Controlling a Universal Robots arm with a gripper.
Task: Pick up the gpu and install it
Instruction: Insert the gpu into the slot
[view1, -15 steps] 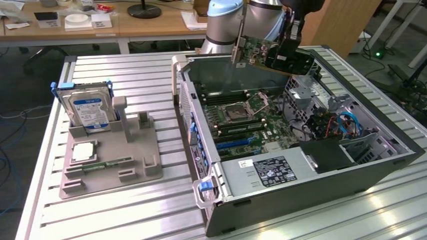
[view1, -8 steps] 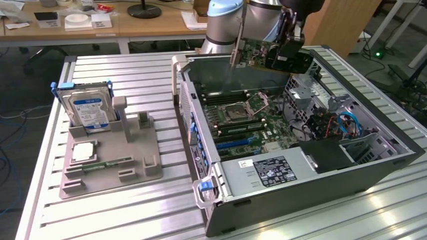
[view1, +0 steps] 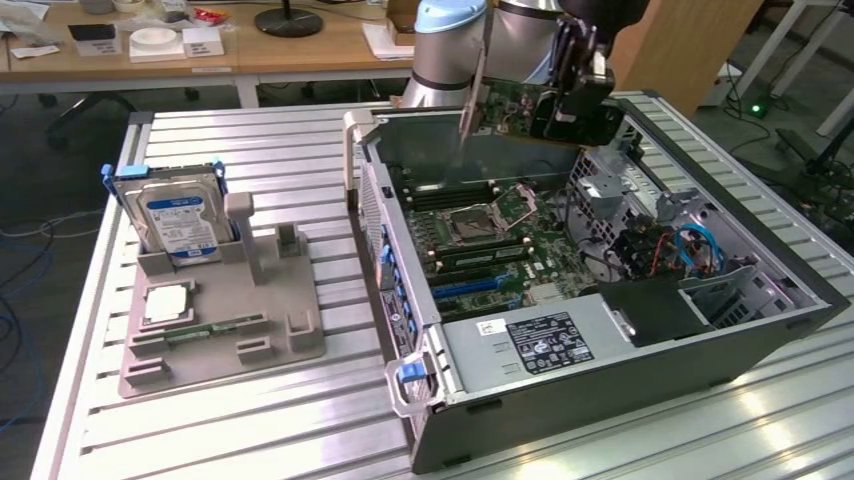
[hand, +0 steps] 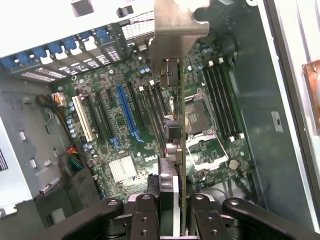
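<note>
Exterior view, starting at its left: the grey plastic parts stand (view1: 234, 300) carries the silver hard drive with the blue label (view1: 180, 218), upright and well apart from my work. Next comes the open grey metal computer case (view1: 378, 215), lying on its side with the green motherboard (view1: 494, 255) facing up. Above the case's far end hangs the gpu (view1: 507, 103), a thin flat rectangular expansion card with a silver-grey metal bracket (view1: 470, 100) at 1 end. Just to its right, the black gripper (view1: 571, 108) is pinching the card by the end away from the bracket.

From the wrist view I look along the card's edge. The gpu (hand: 176, 130) runs away from the gripper (hand: 172, 212), its 2 fingers (hand: 145, 212) pressed onto the card's flat faces. It sits over the board between the long blue slot (hand: 127, 112) and the square processor socket (hand: 197, 117); I cannot tell how high above.

I judge the card light and stiff but fragile, with bare components and exposed contacts. Holding it by the flat faces near the top edge seems right. A board this thin could pivot in the pinch.
</note>
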